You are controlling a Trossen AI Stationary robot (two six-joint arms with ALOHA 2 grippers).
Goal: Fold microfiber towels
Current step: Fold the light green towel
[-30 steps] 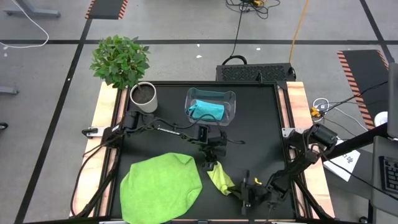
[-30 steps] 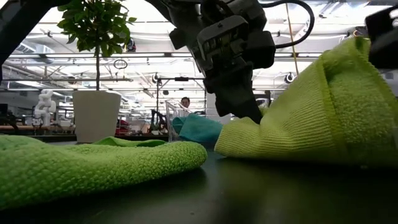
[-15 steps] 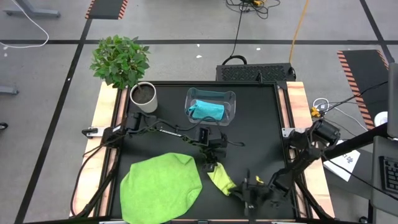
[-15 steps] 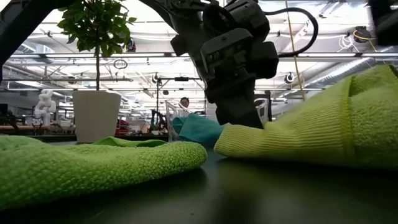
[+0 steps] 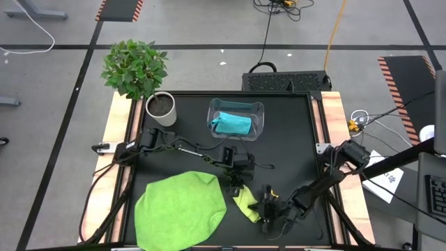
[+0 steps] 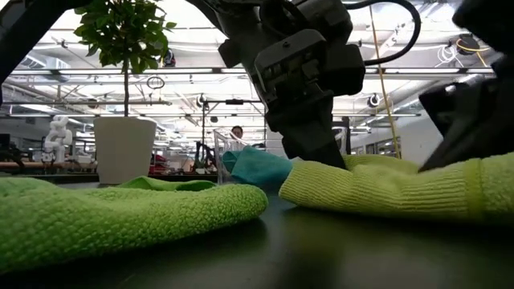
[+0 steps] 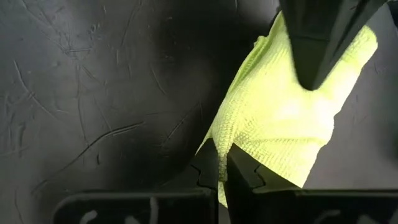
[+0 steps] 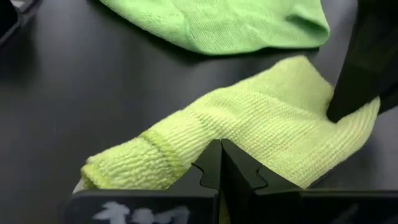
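Large open industrial lab: taped concrete floor (image 5: 63, 97), floor cables (image 5: 268, 28), ceiling trusses (image 6: 193, 76).

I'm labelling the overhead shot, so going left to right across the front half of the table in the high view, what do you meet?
Bright green towel → left gripper, jaws shut on the pale yellow-green towel → right gripper, shut on that towel's other end.

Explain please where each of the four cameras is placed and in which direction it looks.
High view: above the table, facing straight down; both arms show.
Low view: at table-top height, facing level across the bright green towel; an arm descends.
Left wrist view: behind the left gripper, shut on the pale towel.
Right wrist view: behind the right gripper, shut on it too.
Shared: both wrist views show that pale towel.
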